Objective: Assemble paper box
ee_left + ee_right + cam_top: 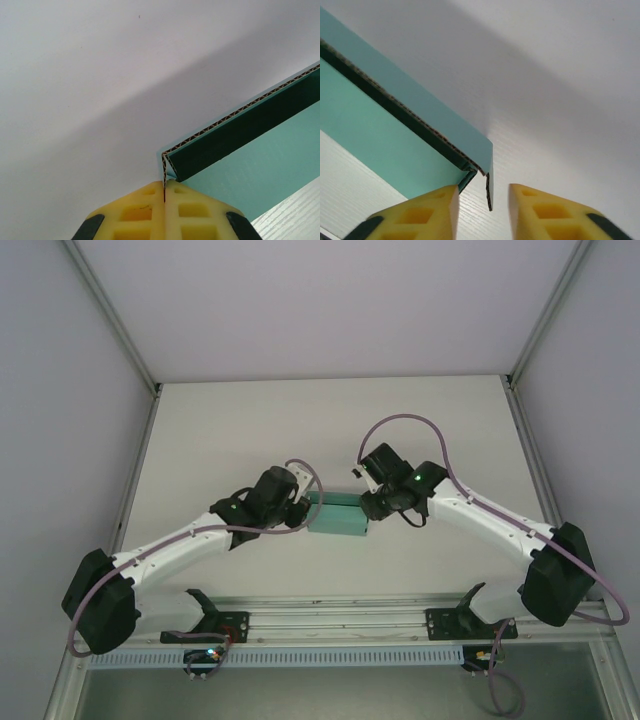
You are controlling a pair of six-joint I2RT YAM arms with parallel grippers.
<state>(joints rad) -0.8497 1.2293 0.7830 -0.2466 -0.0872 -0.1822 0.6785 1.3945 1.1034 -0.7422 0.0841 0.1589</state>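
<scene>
Your left gripper (164, 184) is pinching the end corner of the teal-green corrugated-card paper box (338, 518), with its yellow pads pressing together on the card edge. Your right gripper (484, 187) is standing spread at the opposite end, and a short corner flap is hanging in the gap, unclamped. The box is sitting between both grippers, mid white table (330, 420), with one long wall standing up.

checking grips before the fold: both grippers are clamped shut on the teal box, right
Not both. The left gripper is shut on a corner of the paper box, but the right wrist view shows the right gripper open, a box edge standing free between its jaws.
</scene>
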